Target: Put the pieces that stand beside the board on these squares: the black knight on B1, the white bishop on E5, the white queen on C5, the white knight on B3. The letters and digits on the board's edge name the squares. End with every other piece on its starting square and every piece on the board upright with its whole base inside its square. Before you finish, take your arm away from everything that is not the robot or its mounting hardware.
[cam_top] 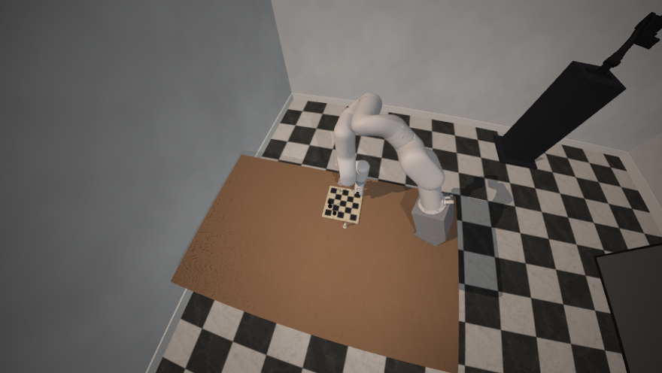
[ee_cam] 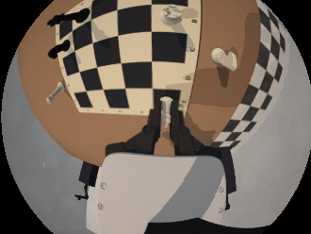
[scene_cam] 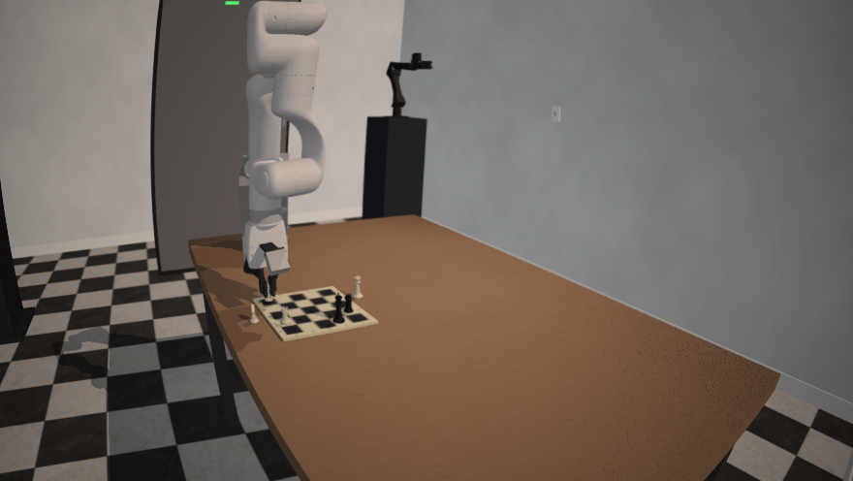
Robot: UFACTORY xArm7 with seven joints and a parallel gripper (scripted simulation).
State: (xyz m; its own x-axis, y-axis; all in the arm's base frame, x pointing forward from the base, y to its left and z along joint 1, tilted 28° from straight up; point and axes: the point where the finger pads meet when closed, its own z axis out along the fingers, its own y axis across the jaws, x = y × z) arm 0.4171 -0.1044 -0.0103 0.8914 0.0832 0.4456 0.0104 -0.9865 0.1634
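Observation:
The chessboard lies near the table's edge by the arm's base; it also shows in the overhead view and the wrist view. My gripper is shut on a small white piece, whose kind I cannot tell. It hangs over the board's corner nearest the arm. Two black pieces stand on the far side of the board. One white piece stands on the board. A tall white piece and a smaller white piece stand on the table beside the board.
The table edge runs close behind the gripper. The arm's grey base stands to the right of the board. A black pedestal with a dark arm stands beyond the table.

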